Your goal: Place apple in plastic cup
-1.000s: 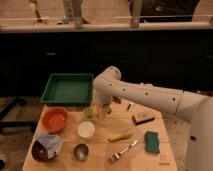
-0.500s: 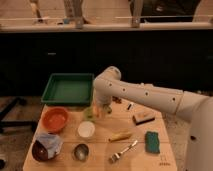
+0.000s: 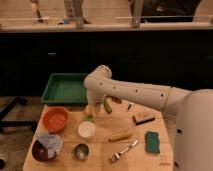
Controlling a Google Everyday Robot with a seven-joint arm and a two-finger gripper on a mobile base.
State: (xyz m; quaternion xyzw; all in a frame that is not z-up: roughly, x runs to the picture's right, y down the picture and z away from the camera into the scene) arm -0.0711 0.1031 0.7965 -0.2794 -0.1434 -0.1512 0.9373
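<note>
Reddish-orange and round, the apple (image 3: pixel 90 108) is seen at the tip of the end effector (image 3: pixel 91 111), low over the middle of the bench (image 3: pixel 100 150), and is judged to be clamped between the closed fingers. Directly beneath it something pale green is glimpsed, taken to be the cup (image 3: pixel 88 118), though most of it is hidden by the arm and the fruit, so whether the apple already touches its rim cannot be told. Just in front stands a wider white cup (image 3: pixel 86 129), and a metal cup (image 3: pixel 81 151) is set nearer the front edge. A firm, smooth and fairly light fruit is to be expected: it can be squeezed without bruising at once, yet its waxy skin may slip, so a hold across the widest part is judged safest. The cup is thought to be thin and light, hardly wider than the apple, and could be tipped or pushed aside if the fruit is lowered off-centre. An orange bowl (image 3: pixel 54 119) and a green tray (image 3: pixel 65 89) lie to the side, well apart from the work.
</note>
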